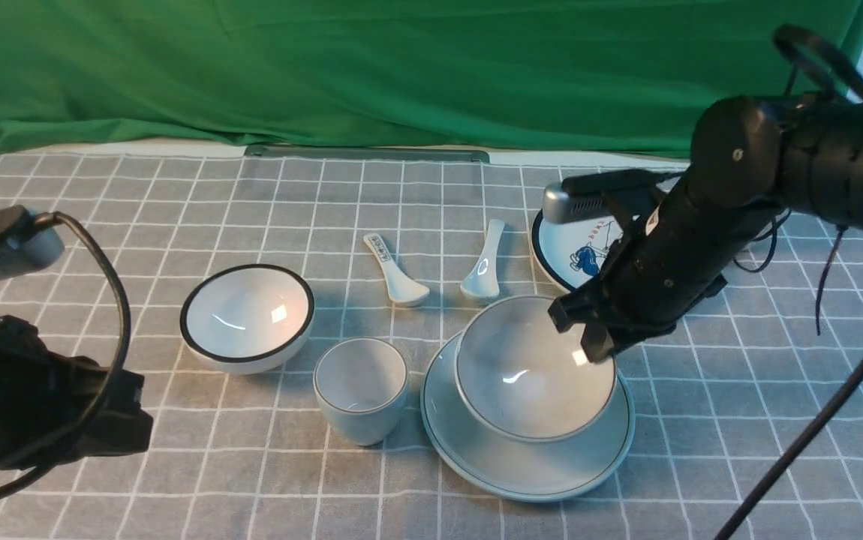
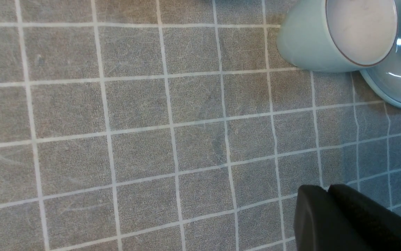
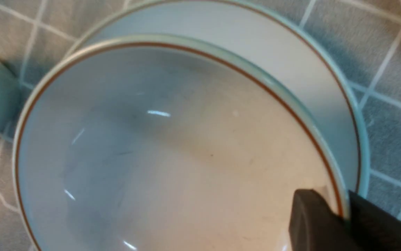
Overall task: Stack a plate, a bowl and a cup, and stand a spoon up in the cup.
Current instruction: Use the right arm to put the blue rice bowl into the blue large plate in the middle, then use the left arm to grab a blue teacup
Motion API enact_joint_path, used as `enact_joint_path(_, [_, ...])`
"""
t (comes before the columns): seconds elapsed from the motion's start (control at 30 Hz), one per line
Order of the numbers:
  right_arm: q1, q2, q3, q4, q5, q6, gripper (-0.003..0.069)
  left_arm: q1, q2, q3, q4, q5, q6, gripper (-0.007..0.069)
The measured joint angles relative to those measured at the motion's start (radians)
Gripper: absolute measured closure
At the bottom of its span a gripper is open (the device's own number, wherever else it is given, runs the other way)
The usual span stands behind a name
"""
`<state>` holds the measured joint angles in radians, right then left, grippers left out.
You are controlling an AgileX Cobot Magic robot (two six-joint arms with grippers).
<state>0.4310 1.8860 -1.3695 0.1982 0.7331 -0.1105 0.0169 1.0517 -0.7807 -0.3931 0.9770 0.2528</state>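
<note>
R gripper (image 3: 341,212) jaws clamped on bowl (image 1: 529,375) rim, one finger inside, one outside. Bowl sits on plate (image 1: 521,472). Cup (image 1: 360,390) just beside plate's left edge. Spoon (image 1: 482,262) lies behind on checked cloth (image 1: 176,465). L gripper (image 2: 327,197) jaws together, empty, near cup.

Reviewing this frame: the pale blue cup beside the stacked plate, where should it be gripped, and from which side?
Pinch the cup by its rim wall from above, one of the jaws inside and one outside. It stands upright with its mouth open and has no handle, so the rim is the easiest hold. The rim's left side is probably best, since its right side sits close to the plate.
</note>
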Motion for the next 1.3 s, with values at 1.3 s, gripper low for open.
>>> enact_joint_path(1.3, [0.000, -0.626, -0.006, -0.118, 0.309, -0.001, 0.0634, -0.369, 0.278, -0.229, 0.180, -0.087, -0.350, 0.0624])
